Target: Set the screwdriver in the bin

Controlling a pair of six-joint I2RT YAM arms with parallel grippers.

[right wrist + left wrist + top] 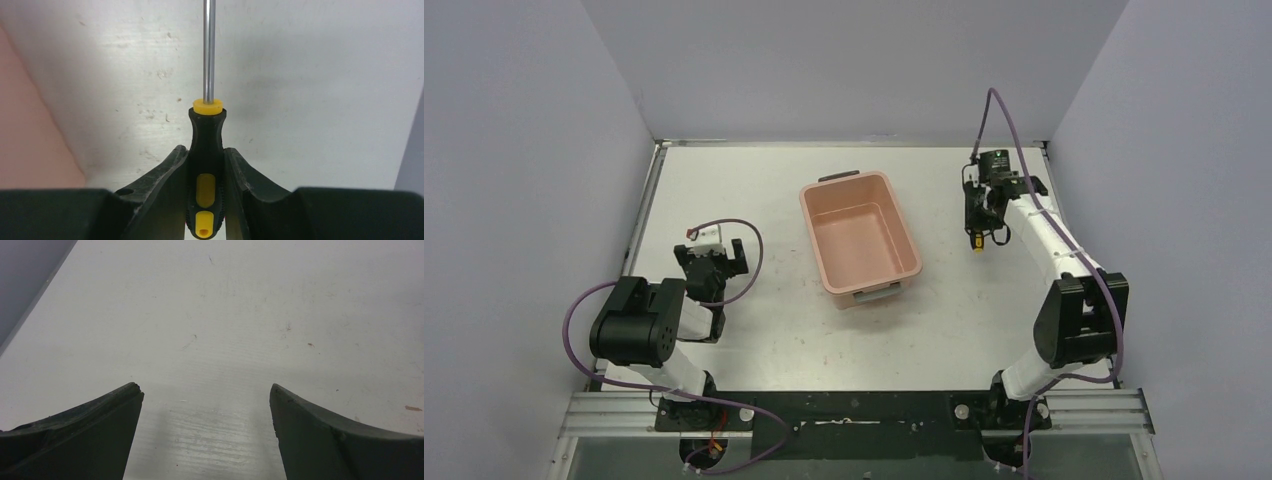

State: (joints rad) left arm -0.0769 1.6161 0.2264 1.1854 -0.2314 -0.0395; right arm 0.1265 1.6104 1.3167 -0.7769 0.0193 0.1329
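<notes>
On my right wrist view the right gripper [206, 156] pinches the screwdriver [206, 131] by its black-and-yellow handle. The top view shows only a yellow speck there, upper right, apart from the bin [861, 180] at centre. The left gripper [206, 390] stands wide over the table [240, 315].

Arms [1044, 235] white w/ blk joints [1079, 320], purple cables [999, 110].

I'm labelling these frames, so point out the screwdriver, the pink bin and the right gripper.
screwdriver [207, 127], right wrist view, on its black handle.
bin [857, 240], top external view, on its bare floor.
right gripper [206, 150], right wrist view, midway between its fingertips.
</notes>
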